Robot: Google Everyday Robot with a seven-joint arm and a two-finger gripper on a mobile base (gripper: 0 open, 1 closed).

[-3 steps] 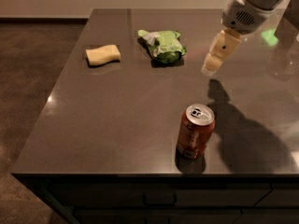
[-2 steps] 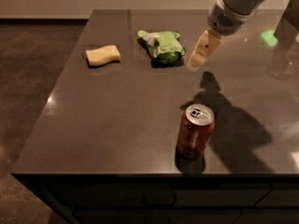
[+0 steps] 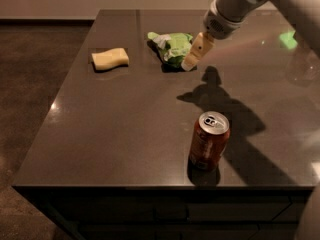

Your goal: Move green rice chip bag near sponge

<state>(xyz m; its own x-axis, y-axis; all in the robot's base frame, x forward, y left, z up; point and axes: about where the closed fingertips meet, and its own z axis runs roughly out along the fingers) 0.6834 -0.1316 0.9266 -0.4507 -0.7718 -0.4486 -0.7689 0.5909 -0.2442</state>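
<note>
The green rice chip bag lies crumpled on the dark table, toward the back middle. The pale yellow sponge lies to its left, a bag's width away. My gripper comes in from the upper right and hangs just at the bag's right edge, its cream fingertips well above the table. It holds nothing that I can see.
An orange-red soda can stands upright near the table's front edge, right of centre. The arm's shadow falls on the table between the can and the bag. A green light reflection shows at the far right. The floor lies to the left.
My gripper has moved left and slightly down, from right of the bag to its right edge. The bag, sponge and can have not moved.
</note>
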